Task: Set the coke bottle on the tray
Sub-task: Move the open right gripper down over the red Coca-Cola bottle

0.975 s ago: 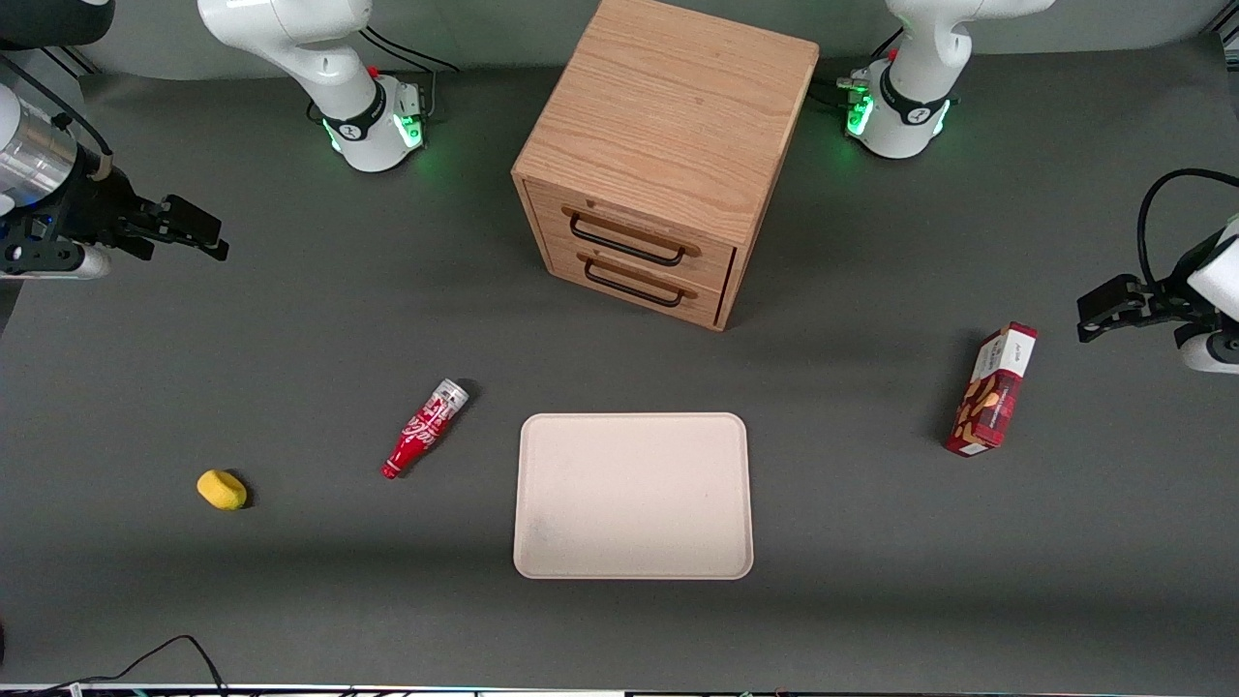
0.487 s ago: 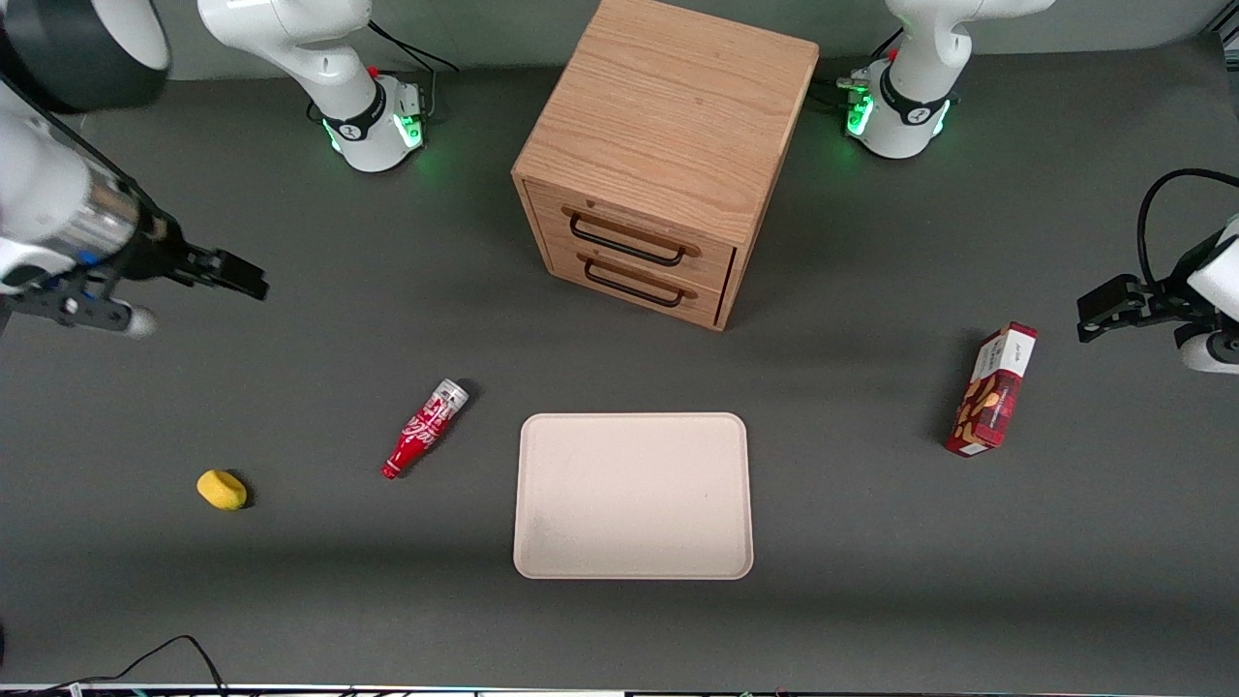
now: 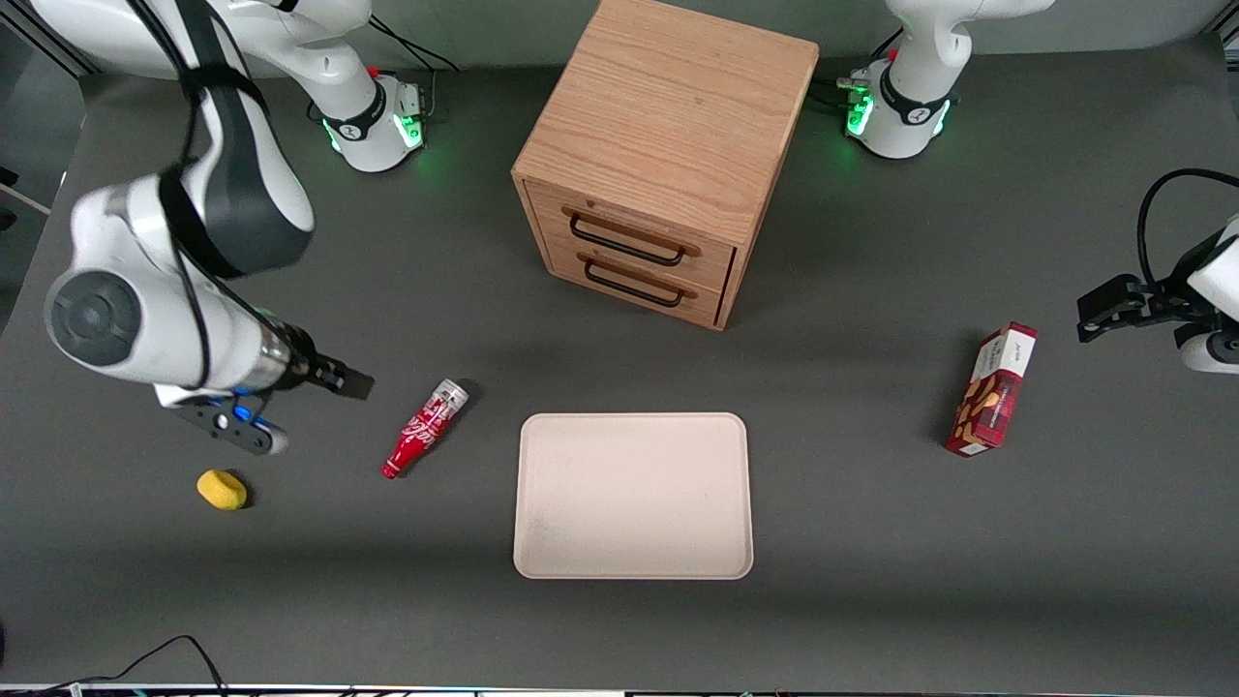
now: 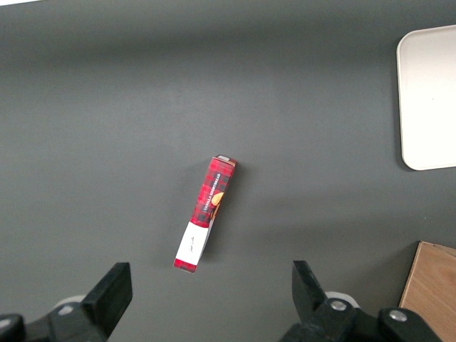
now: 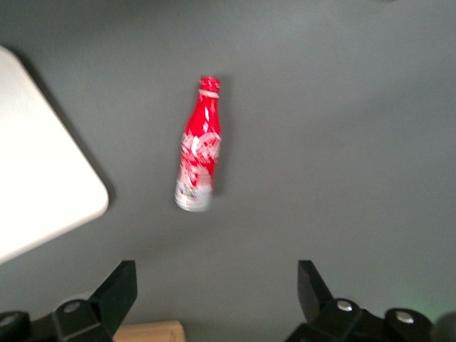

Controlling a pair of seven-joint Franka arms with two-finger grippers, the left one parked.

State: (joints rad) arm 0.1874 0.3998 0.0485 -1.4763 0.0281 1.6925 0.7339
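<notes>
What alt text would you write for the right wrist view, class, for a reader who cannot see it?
A small red coke bottle lies on its side on the dark grey table, apart from a corner of the cream tray. The robot's hand hovers above, open and holding nothing.

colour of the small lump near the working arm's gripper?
Yellow. The lump shows best in the front view, nearer the camera than the open gripper.

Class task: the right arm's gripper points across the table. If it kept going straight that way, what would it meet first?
In the front view, the coke bottle, lying flat beside the tray. The open gripper hangs well above the table, so it would pass over the bottle's silver base.
</notes>
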